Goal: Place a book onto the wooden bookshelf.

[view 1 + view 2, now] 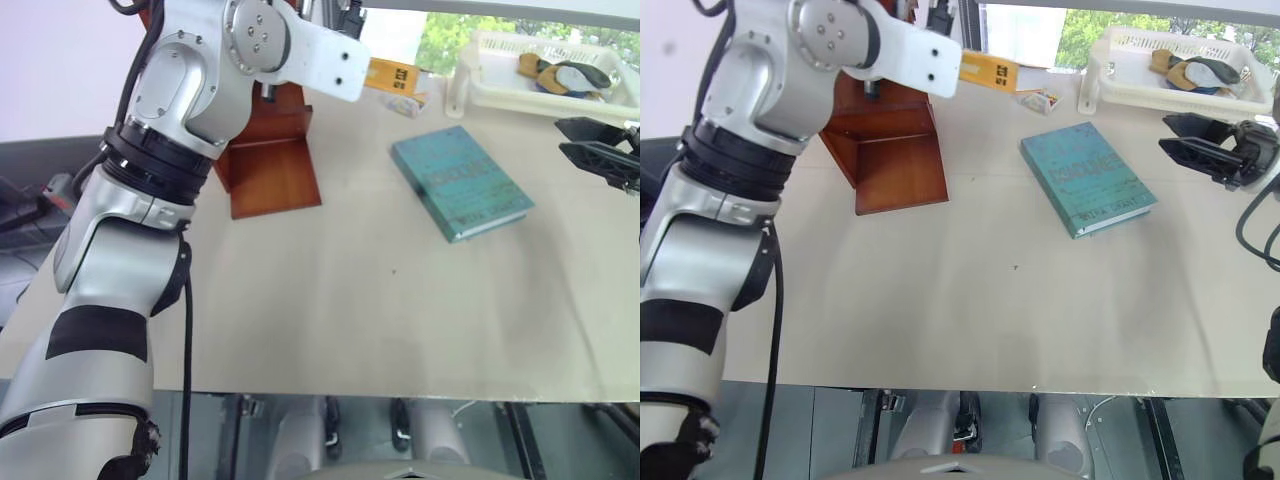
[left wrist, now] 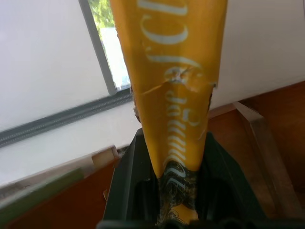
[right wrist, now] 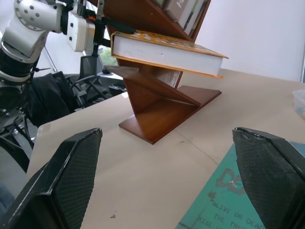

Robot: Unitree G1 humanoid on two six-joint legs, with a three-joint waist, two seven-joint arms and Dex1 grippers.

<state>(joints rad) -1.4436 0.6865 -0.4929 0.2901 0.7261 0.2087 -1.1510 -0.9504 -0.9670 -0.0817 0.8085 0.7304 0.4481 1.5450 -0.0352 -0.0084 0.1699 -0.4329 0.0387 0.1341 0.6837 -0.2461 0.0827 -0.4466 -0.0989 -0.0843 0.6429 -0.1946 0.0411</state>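
My left gripper (image 2: 174, 164) is shut on the spine end of the book (image 2: 171, 71), a thick orange-yellow paperback with white lettering. In the right wrist view the book (image 3: 167, 52) hangs flat in the air, close beside the slanted boards of the wooden bookshelf (image 3: 162, 109). From the head, the book (image 1: 990, 70) pokes out past my left wrist, just right of the reddish-brown bookshelf (image 1: 895, 160) at the table's far left. My right gripper (image 1: 1185, 150) hovers open at the right edge, pointing towards the shelf, nothing between its fingers (image 3: 62, 181).
A thick teal-green book (image 1: 1085, 178) lies flat on the beige table, between the shelf and my right gripper. A white plastic basket (image 1: 1110, 85) with a few items stands at the far right. A small box (image 1: 1040, 100) lies near it.
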